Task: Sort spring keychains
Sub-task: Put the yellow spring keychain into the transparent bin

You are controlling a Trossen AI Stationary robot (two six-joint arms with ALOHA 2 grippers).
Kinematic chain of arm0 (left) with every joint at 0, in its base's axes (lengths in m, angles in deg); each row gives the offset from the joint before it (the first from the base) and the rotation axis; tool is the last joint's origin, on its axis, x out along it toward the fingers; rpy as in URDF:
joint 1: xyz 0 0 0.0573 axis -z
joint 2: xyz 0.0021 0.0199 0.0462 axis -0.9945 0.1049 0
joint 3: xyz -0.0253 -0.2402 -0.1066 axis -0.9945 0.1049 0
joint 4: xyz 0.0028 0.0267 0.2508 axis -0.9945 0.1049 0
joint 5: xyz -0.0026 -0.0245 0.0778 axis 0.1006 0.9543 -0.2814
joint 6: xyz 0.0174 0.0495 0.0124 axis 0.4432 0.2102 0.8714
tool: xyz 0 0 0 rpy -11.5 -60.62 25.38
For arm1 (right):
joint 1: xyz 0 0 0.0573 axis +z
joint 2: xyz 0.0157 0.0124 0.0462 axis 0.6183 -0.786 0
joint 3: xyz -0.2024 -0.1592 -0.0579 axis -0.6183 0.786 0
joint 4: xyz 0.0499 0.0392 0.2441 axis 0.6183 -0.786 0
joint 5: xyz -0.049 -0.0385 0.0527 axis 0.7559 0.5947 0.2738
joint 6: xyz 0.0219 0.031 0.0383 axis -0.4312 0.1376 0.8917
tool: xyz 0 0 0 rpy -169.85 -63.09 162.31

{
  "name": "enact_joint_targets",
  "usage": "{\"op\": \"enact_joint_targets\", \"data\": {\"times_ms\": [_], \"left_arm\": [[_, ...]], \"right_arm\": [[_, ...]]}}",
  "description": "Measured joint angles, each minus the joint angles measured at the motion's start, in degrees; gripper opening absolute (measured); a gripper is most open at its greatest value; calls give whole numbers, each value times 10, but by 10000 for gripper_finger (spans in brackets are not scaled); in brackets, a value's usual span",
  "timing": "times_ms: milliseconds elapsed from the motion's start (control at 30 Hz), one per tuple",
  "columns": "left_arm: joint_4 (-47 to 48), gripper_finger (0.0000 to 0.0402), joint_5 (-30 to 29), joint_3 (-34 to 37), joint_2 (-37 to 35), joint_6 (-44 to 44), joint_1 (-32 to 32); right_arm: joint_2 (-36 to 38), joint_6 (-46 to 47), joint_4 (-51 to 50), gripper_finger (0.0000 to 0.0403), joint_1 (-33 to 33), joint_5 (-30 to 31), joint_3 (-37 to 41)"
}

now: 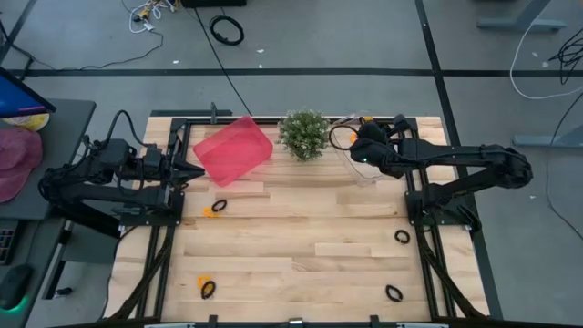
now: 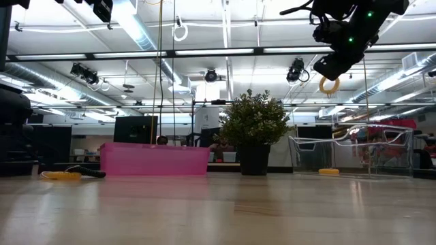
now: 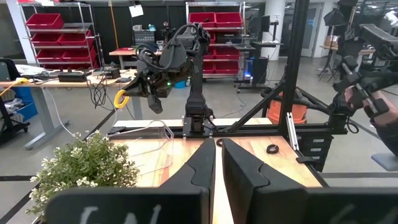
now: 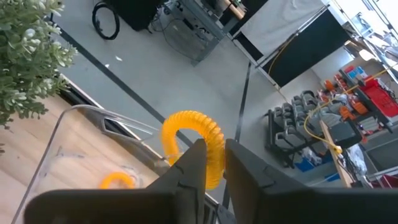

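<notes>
orange keychain (image 4: pixel 189 146) pinched in closed right claw (image 4: pixel 211 163), held high over clear bin (image 1: pixel 360 150) at upper right of overhead frame. one orange loop (image 4: pixel 117 180) already in clear bin. pink bin (image 1: pixel 233 149) upper centre-left, contents hidden. left on table: black loops (image 1: pixel 402 237) at right, orange-and-black pairs (image 1: pixel 217 208) at left. roughly early-to-mid sort. left claw (image 3: pixel 217 163) waiting by pink bin, fingers nearly together, holding nothing. plant (image 1: pixel 303 134) between bins.

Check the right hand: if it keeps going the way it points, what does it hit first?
Likely the floor beyond the table. The right hand, shut on an orange keychain, points mostly sideways, past the clear bin's rim; another orange keychain lies inside. Depth is unclear.
</notes>
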Motion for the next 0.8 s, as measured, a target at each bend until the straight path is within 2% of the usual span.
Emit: {"op": "enact_joint_targets", "data": {"times_ms": [367, 800], "left_arm": [[0, 30, 0, 0, 0, 0, 0], [0, 30, 0, 0, 0, 0, 0]], "right_arm": [[0, 2, 0, 88, 0, -10, 0], [0, -1, 0, 91, 0, -10, 0]]}}
